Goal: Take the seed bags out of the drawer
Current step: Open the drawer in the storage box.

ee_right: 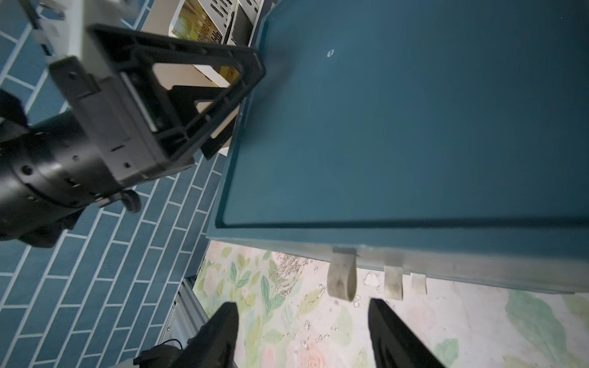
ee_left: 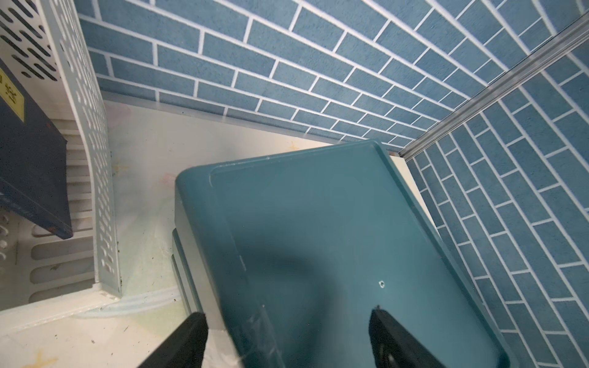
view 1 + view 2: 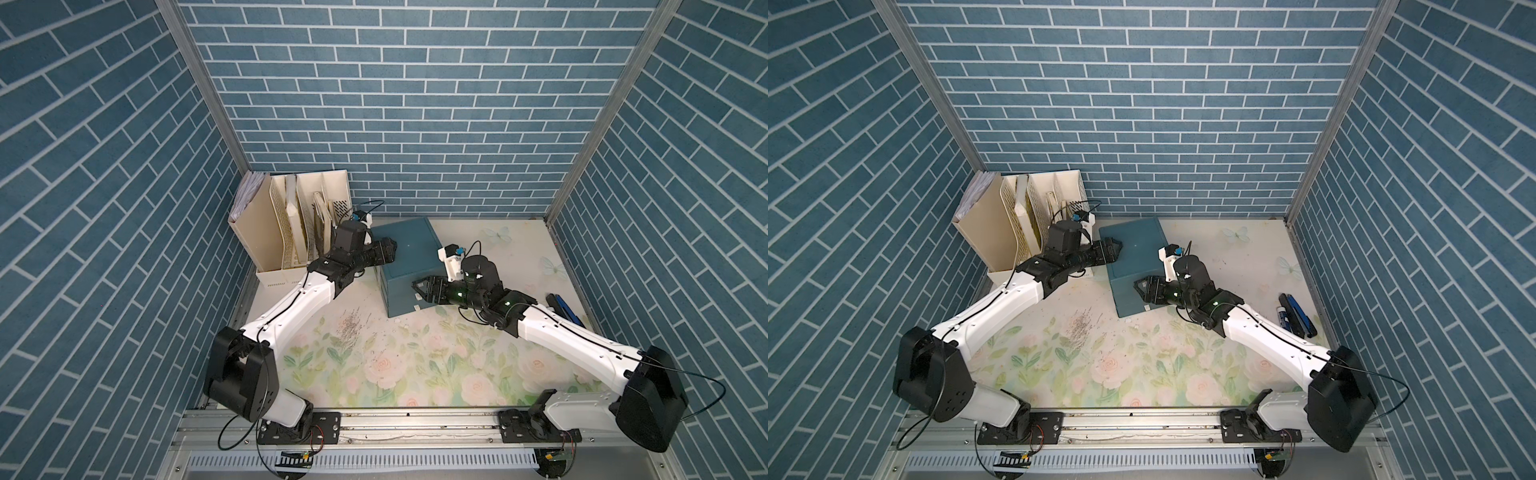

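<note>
Seed bags cannot be seen in any view; the teal drawer box (image 3: pixel 409 245) (image 3: pixel 1136 249) stands toward the back of the floral tabletop (image 3: pixel 415 374), with its drawer fronts flush and shut. The left gripper (image 3: pixel 394 249) (image 2: pixel 287 313) reaches over the box's left top edge. Its jaws are wide and straddle that edge, one finger (image 2: pixel 392 334) above the lid and the other beside the box's wall (whether either presses on the plastic I cannot tell). The right gripper (image 3: pixel 417 289) (image 1: pixel 302 307) hangs at the box's front, jaws apart and empty. It is just short of a pale tape loop (image 1: pixel 342 277) that dangles from the front edge, and two shorter tape tabs (image 1: pixel 393 282) hang beside the loop. A cream file organiser (image 3: pixel 291 232) stands left of the box, and dark blue pens (image 3: pixel 1296 313) lie on the tabletop well to its right.
</note>
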